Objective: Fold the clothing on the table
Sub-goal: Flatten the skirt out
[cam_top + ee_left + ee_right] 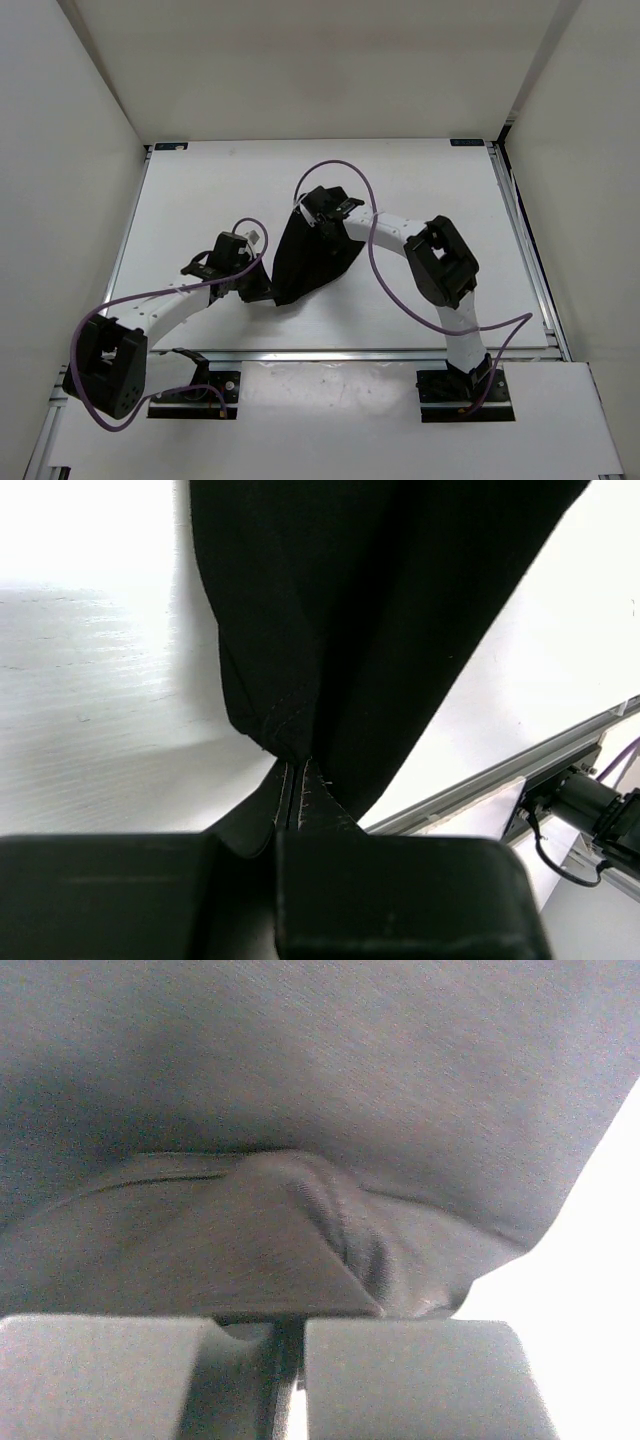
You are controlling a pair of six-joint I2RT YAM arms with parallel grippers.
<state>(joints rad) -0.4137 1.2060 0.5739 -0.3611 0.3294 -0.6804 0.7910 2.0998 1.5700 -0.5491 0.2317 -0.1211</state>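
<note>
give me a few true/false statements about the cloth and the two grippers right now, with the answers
1. The left gripper is shut on the clothing. True.
2. The right gripper hangs open, holding nothing. False: it is shut on a bunch of the clothing.
3. The clothing is white. False: it is black.
4. The clothing hangs over the far edge of the table. False: it sits near the table's middle, between the two grippers.
5. A purple cable loops close by the right gripper. True.
</note>
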